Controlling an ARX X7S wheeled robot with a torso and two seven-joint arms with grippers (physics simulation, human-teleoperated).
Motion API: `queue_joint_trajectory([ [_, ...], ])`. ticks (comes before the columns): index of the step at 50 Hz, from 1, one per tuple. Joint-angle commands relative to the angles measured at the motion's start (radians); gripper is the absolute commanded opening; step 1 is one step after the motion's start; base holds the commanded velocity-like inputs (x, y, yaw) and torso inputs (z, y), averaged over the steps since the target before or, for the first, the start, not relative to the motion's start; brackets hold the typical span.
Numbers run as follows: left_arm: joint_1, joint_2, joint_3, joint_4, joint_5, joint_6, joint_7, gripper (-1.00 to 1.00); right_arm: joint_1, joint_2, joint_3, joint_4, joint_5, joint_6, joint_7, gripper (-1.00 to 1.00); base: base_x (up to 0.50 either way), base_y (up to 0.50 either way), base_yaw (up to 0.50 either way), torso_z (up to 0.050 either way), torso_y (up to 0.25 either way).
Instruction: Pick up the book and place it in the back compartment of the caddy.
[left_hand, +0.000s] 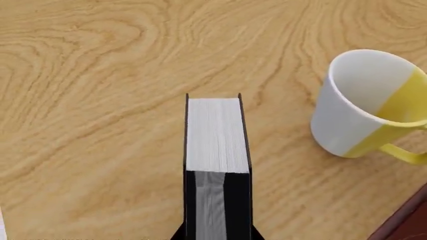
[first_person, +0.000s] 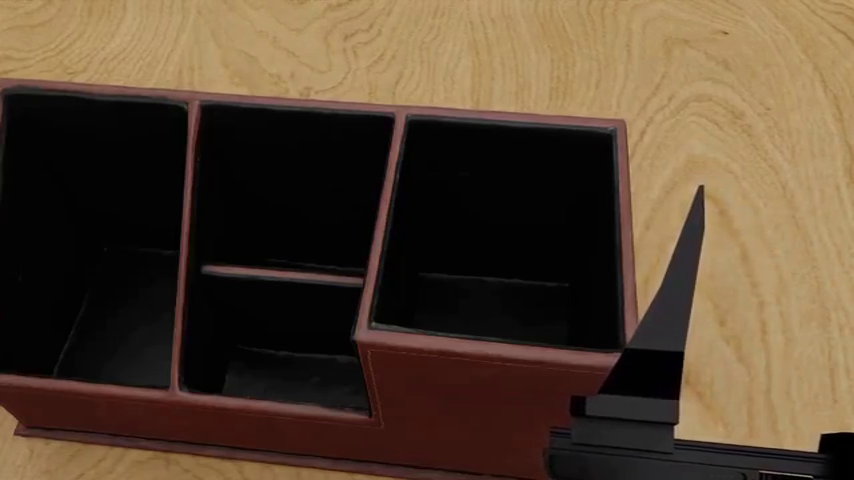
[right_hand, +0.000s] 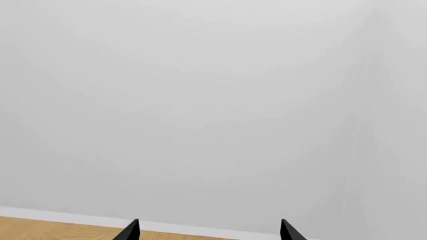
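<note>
So in the left wrist view the book (left_hand: 217, 150) pretty much fills the middle: black covers, white page edges facing the camera, and it runs off the frame edge where the left claw (left_hand: 217, 235) clamps it, only two little black finger bits showing either side of the covers. It looks held up above the wooden bench (left_hand: 100, 100), though how high is hard to judge from this angle. Near it on the bench sits a white-and-yellow mug (left_hand: 363, 105), tilted in the picture with its handle partly cut off, and a sliver of dark red-brown at the corner is probably the caddy, too little of it to be sure. The head view is mostly the caddy (first_person: 454, 400), cropped at the left and at the bottom, with its black-lined cells so dark you can barely make out the floors. The middle column is split by a thin low crossbar, and the smaller squarish cell on the far side of it is the back compartment (first_person: 294, 185); nothing visible in it. The book doesn't show in this view at all. The right claw (first_person: 667, 330) pokes in at the lower right, one long black finger pointing up, the rest cut off. The right wrist view only shows blank grey wall, a strip of bench and two finger tips well apart, so that claw is spread wide and holding nothing.
</note>
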Motion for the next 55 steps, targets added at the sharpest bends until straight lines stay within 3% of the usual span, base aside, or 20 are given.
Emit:
queue_joint_trajectory([
  [1, 0.002, -0.017, -0.025, 0.045, -0.042, 0.019, -0.039, -1.0, -0.008, 0.009, 0.009, -0.008, -0.003, 0.004, -0.002, 1.0, 0.0, 0.0, 0.0, 0.0, 0.0],
  [26, -0.016, -0.069, -0.067, 0.157, -0.075, 0.001, -0.099, -1.0, -0.021, 0.044, 0.023, -0.026, -0.017, -0.004, -0.014, 1.0, 0.0, 0.0, 0.0, 0.0, 0.0],
  [55, -0.042, -0.177, -0.022, 0.235, 0.044, 0.028, -0.07, -1.0, -0.034, 0.061, 0.026, -0.046, -0.037, 0.001, -0.01, 1.0, 0.0, 0.0, 0.0, 0.0, 0.001],
])
